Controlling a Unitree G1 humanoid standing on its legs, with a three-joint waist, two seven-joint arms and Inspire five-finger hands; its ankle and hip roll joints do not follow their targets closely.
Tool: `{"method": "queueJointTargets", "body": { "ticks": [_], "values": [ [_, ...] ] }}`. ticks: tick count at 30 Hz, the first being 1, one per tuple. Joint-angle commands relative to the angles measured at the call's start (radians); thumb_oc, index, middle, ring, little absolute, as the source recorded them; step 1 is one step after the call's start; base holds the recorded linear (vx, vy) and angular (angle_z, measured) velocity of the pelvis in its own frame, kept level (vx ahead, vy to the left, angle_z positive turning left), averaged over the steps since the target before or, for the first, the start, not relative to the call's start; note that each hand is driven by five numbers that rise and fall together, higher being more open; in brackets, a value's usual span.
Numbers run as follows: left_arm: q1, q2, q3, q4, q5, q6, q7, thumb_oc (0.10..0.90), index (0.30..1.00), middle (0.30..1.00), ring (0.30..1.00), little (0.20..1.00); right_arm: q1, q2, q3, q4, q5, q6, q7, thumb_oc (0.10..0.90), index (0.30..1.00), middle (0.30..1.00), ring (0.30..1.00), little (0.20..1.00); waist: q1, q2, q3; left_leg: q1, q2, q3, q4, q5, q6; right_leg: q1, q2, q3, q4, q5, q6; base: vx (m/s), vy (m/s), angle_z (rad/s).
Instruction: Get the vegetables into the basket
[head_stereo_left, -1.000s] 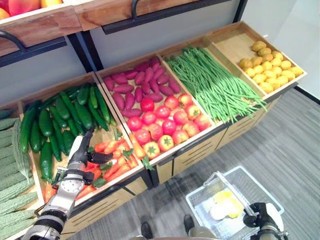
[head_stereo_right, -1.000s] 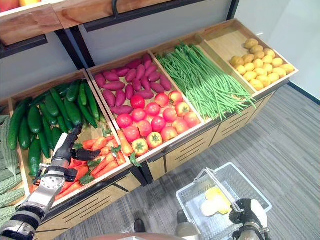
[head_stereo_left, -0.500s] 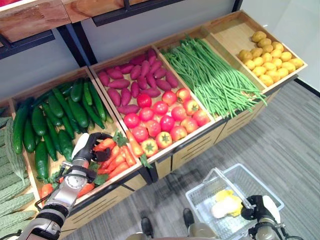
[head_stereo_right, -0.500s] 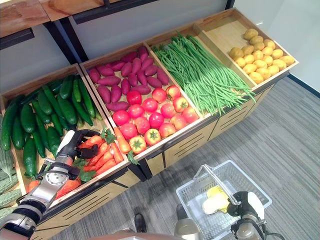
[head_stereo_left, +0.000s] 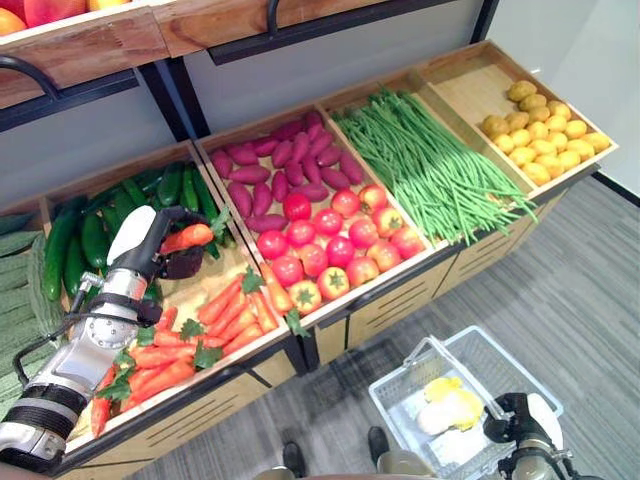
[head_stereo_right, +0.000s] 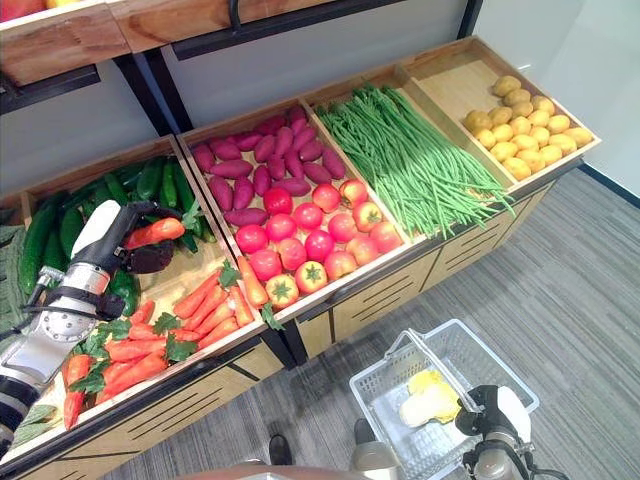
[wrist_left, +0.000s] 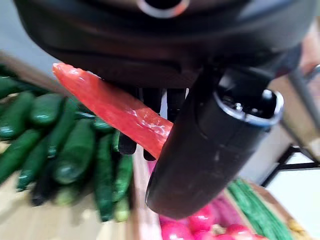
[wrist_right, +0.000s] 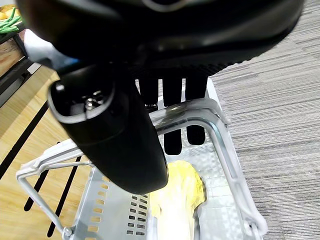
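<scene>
My left hand (head_stereo_left: 160, 250) is raised above the carrot bin and is shut on an orange carrot (head_stereo_left: 187, 237), which lies across its fingers (wrist_left: 131, 142). More carrots (head_stereo_left: 228, 310) with green tops lie in the bin below it. My right hand (head_stereo_left: 512, 418) is low at the right, shut on the metal handle (wrist_right: 200, 111) of a pale grey plastic basket (head_stereo_left: 398, 418). A pale yellow vegetable (head_stereo_left: 449, 408) lies inside the basket.
Sloping wooden bins hold cucumbers (head_stereo_left: 95, 240), purple sweet potatoes (head_stereo_left: 275, 165), tomatoes (head_stereo_left: 335, 245), green beans (head_stereo_left: 435, 165) and potatoes (head_stereo_left: 540, 130). Grey carpet (head_stereo_left: 560, 290) lies in front of the stand. A wooden shelf (head_stereo_left: 110, 45) hangs above.
My left hand has closed on a carrot in the bin and lifted it up and back, over the cucumbers. My right hand has kept hold of the basket handle.
</scene>
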Motion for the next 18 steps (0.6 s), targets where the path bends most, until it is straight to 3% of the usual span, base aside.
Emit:
{"method": "queueJointTargets", "body": {
  "ticks": [1, 11, 17, 18],
  "values": [
    [-0.082, 0.062, 0.044, -0.08, -0.038, -0.105, -0.002, 0.4, 0.3, 0.3, 0.3, 0.3, -0.025, -0.067, -0.024, -0.039, 0.027, -0.062, -0.067, 0.4, 0.3, 0.3, 0.3, 0.3, -0.002, -0.045, -0.098, 0.027, 0.068, -0.012, 0.003, -0.039, -0.065, -0.074, -0.118, -0.011, -0.001, 0.072, 0.104, 0.0, 0.0, 0.0],
    [-0.045, 0.049, 0.036, -0.228, -0.122, -0.135, -0.067, 0.4, 0.3, 0.3, 0.3, 0.3, -0.026, -0.058, -0.035, -0.022, 0.033, -0.059, -0.071, 0.4, 0.3, 0.3, 0.3, 0.3, 0.0, -0.049, -0.1, 0.066, 0.06, -0.006, 0.003, -0.05, -0.05, -0.048, -0.124, -0.01, 0.014, 0.051, 0.104, 0.02, 0.017, 0.0],
    [-0.117, 0.074, -0.029, -0.273, -0.148, -0.149, -0.085, 0.4, 0.3, 0.3, 0.3, 0.3, -0.029, -0.061, -0.041, -0.027, 0.029, -0.052, -0.067, 0.4, 0.3, 0.3, 0.3, 0.3, -0.002, -0.079, -0.073, 0.027, 0.042, 0.014, 0.104, -0.094, -0.022, -0.108, -0.133, 0.043, 0.121, 0.043, 0.12, -0.03, 0.101, -0.09],
    [-0.151, 0.073, -0.057, -0.283, -0.154, -0.153, -0.085, 0.4, 0.3, 0.3, 0.3, 0.3, -0.027, -0.064, -0.047, -0.023, 0.031, -0.048, -0.071, 0.4, 0.3, 0.3, 0.3, 0.3, -0.017, -0.085, -0.067, 0.031, 0.029, 0.025, 0.097, -0.097, -0.01, -0.134, -0.139, 0.068, 0.147, 0.077, 0.141, -0.04, 0.106, -0.18]
  ]
}}
